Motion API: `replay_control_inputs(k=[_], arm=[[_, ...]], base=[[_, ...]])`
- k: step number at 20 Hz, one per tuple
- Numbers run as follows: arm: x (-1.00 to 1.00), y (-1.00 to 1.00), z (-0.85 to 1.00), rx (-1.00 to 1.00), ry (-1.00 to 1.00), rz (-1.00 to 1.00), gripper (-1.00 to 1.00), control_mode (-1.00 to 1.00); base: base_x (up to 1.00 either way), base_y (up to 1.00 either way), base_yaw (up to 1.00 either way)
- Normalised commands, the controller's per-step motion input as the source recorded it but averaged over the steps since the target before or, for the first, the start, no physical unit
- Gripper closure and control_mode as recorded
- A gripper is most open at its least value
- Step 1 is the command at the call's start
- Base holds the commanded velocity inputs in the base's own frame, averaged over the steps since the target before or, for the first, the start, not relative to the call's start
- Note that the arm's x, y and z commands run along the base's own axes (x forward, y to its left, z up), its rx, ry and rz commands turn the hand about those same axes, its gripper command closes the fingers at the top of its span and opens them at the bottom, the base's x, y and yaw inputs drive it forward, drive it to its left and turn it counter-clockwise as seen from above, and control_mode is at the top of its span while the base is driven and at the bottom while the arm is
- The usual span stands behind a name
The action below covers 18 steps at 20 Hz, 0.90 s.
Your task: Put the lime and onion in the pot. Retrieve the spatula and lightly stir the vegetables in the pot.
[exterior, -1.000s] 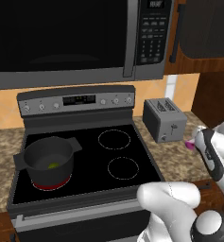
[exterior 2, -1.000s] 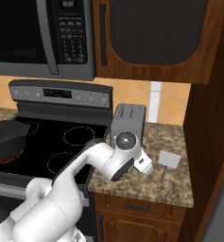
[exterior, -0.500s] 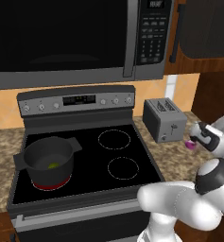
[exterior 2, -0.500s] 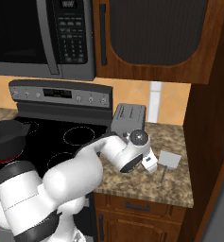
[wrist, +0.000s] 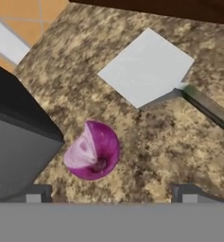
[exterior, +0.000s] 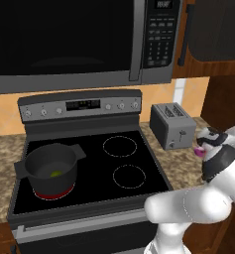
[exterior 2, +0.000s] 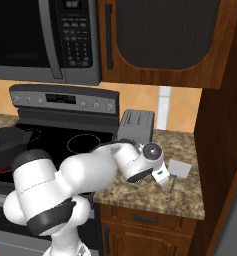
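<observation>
Arm: it has swung further right over the last second and now reaches past the toaster (exterior 2: 135,124) to the stone bench (exterior 2: 185,200).
End effector: the end effector (wrist: 111,194) hangs over the bench with its jaws spread wide and nothing between them.
Onion: the onion (wrist: 93,150) lies on the bench just ahead of the end effector, slightly toward its left fingertip, close beside the toaster's dark side; in the left base view it peeks out pink by the wrist (exterior: 200,150).
Spatula: the spatula (wrist: 149,66) rests flat on the bench farther ahead of the end effector, beyond the onion, its dark handle running off to the right.
Lime: the lime (exterior: 55,173) already sits inside the pot (exterior: 50,169), well away from the end effector on the stove's front left burner, which glows red.
What changed: the hand has gone from turning above the bench to lining up over the onion.
Meaning: half the loading looks done, and the onion is likely next; the jaws seem roughly centred, needing only to descend and close.
</observation>
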Motion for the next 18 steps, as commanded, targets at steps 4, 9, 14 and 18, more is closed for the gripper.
replay_control_inputs(k=[4,9,14,18], arm=[[0.23,0.00,-0.11,0.00,-0.01,0.00,-1.00,-1.00],[0.29,0.00,-0.11,0.00,0.00,0.00,-1.00,-1.00],[0.25,-0.01,-0.21,0.03,0.00,0.00,-1.00,-1.00],[0.08,-0.13,-0.31,0.05,0.00,0.00,-1.00,-1.00]], base=[[0.00,0.00,0.00],[0.00,0.00,0.00],[0.00,0.00,0.00],[0.00,0.00,0.00]])
